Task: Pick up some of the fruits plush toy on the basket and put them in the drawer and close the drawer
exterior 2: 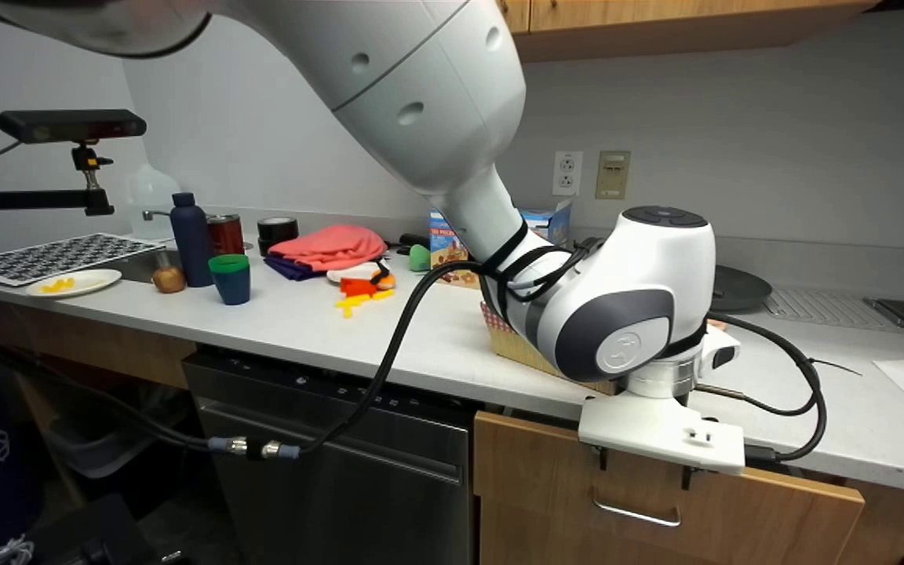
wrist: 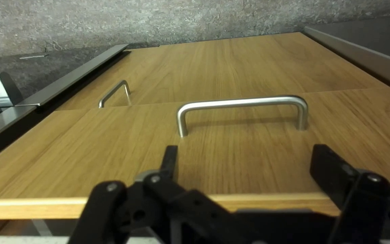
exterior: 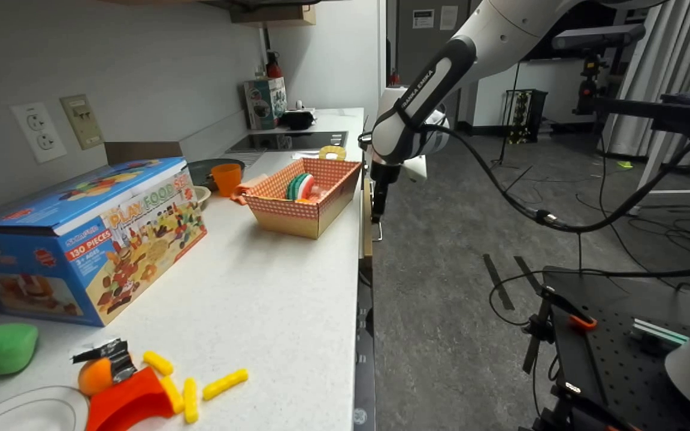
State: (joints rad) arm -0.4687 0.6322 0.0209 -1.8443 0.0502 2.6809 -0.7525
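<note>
My gripper stands open in the wrist view, its two black fingers wide apart with only the wooden drawer front behind the gap. The drawer is pulled out a little; a gap shows between its front and the counter. Its metal handle lies just beyond the fingertips, not between them. In an exterior view the fingers point down outside the drawer front, above the handle. The checked basket sits on the counter, holding a green, white and red fruits plush toy and something orange. The drawer's contents are hidden.
A play-food box and an orange cup stand on the counter against the wall side. A red toy and several yellow sticks lie nearer the camera. A dishwasher adjoins the drawer. The arm's cable hangs loose.
</note>
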